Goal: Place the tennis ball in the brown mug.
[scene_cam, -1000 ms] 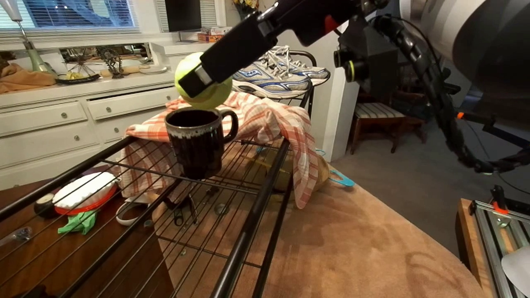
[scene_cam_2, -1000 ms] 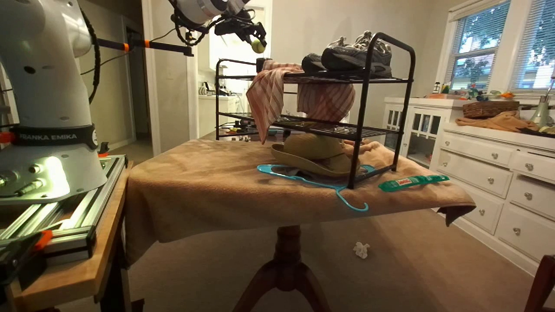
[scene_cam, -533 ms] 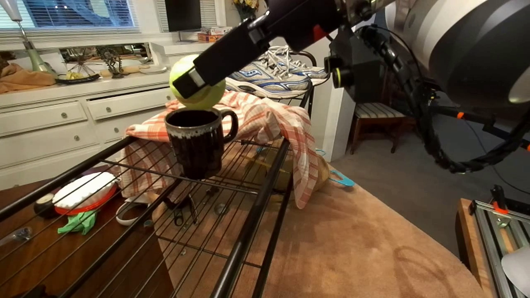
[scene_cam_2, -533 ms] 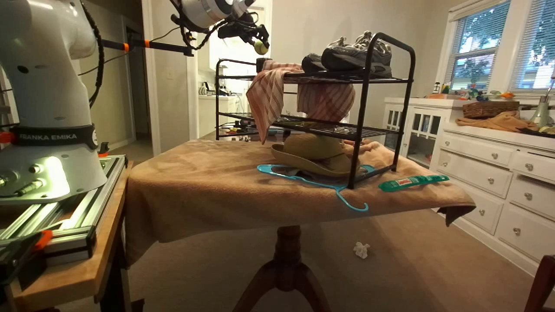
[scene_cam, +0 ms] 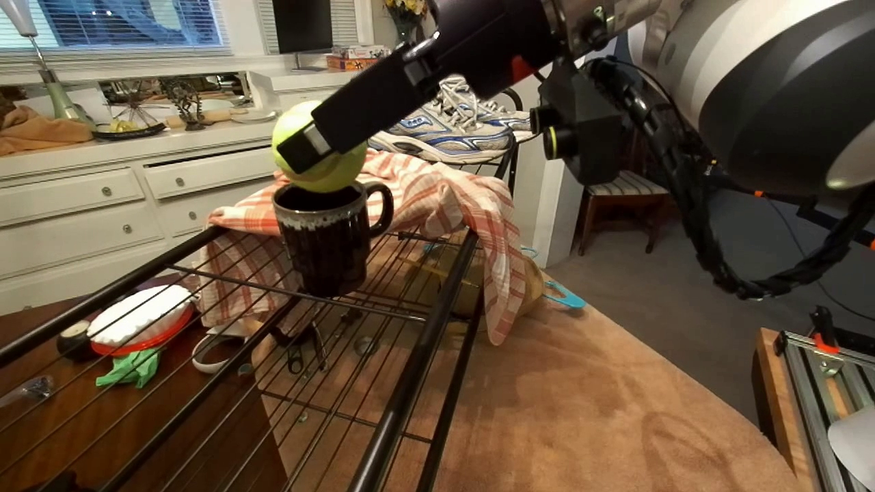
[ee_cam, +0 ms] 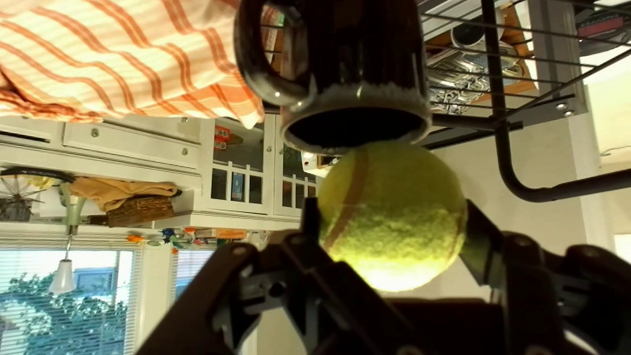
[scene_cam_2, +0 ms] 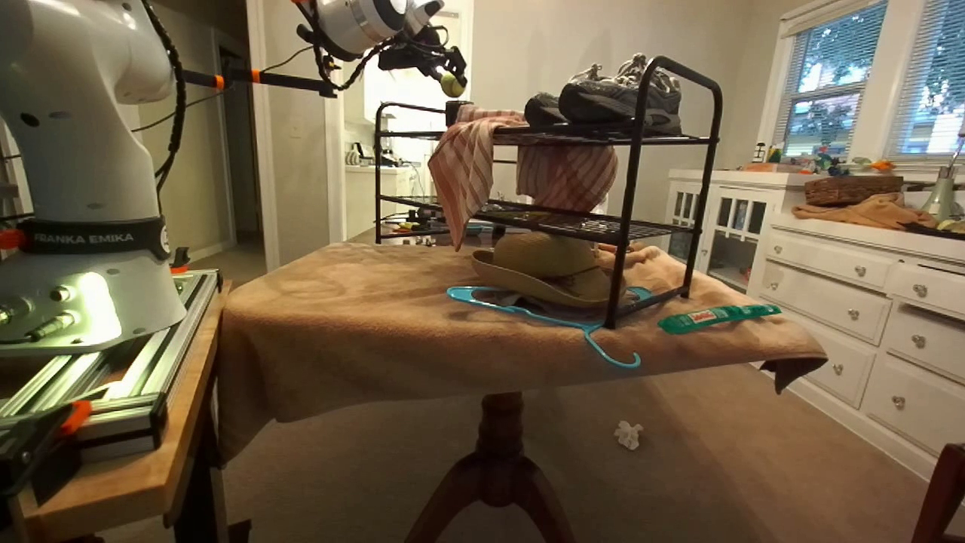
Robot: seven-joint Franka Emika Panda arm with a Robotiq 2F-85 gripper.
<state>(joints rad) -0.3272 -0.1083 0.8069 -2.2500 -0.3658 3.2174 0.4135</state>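
Note:
The dark brown mug (scene_cam: 325,249) stands upright on the top shelf of a black wire rack, its handle toward the striped cloth. It also shows in the wrist view (ee_cam: 365,54), upside down, and as a small dark shape in an exterior view (scene_cam_2: 452,113). My gripper (ee_cam: 392,211) is shut on the yellow-green tennis ball (ee_cam: 394,227), one finger on each side. In both exterior views the ball (scene_cam: 342,164) (scene_cam_2: 452,84) is just above the mug's mouth. A small gap shows between ball and rim in an exterior view. The near finger hides part of the ball.
The wire rack (scene_cam: 410,362) carries a red-white striped cloth (scene_cam: 451,191) and grey-blue shoes (scene_cam: 444,137) beside the mug. A hat (scene_cam_2: 543,260), a blue hanger (scene_cam_2: 520,309) and a green packet (scene_cam_2: 716,317) lie on the cloth-covered table (scene_cam_2: 339,317) below.
My gripper with the ball has moved left and then down in an exterior view, bringing the ball closer to the mug's mouth. The mug has not moved.

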